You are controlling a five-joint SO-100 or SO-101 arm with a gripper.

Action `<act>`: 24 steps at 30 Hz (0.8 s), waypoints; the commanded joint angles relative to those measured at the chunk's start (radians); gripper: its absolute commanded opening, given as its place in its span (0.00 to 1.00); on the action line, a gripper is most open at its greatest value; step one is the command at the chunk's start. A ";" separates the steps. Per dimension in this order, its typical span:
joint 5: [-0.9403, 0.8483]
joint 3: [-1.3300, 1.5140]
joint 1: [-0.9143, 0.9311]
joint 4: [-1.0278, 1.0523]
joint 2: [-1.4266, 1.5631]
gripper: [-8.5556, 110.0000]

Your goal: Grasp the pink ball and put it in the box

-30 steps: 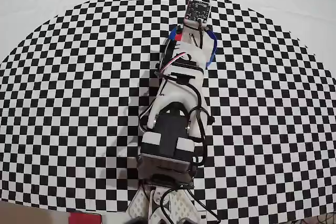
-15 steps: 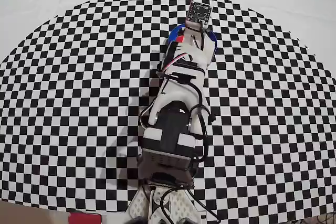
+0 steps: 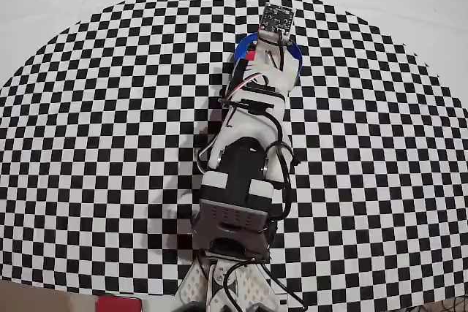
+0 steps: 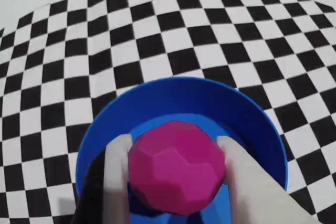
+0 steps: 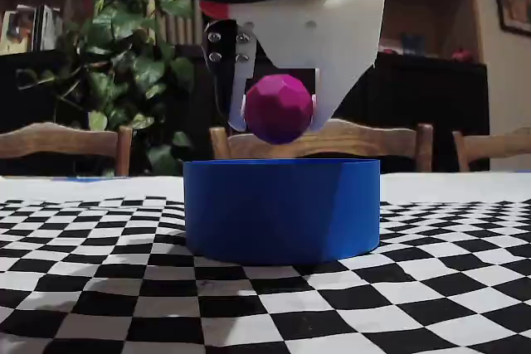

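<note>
Over the last second the arm had stayed stretched across the checkered table (image 3: 88, 107), keeping the end effector (image 4: 176, 174), clamped on the matte faceted magenta-pink ball (image 5: 279, 109), above the round bright-blue box (image 5: 282, 209). Release looked like the remaining step.

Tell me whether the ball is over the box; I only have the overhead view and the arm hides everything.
Observer: The wrist view shows the pink ball gripped between both fingers, with the blue box right underneath.
Operator: Say if it is inside yet.
Observer: No. In the fixed view the ball hangs above the box rim, not touching it.
Operator: Report anything inside the box.
Observer: The wrist view shows only bare blue floor around the ball.
</note>
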 commanded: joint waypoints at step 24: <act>-0.006 -0.055 0.006 0.000 -0.005 0.07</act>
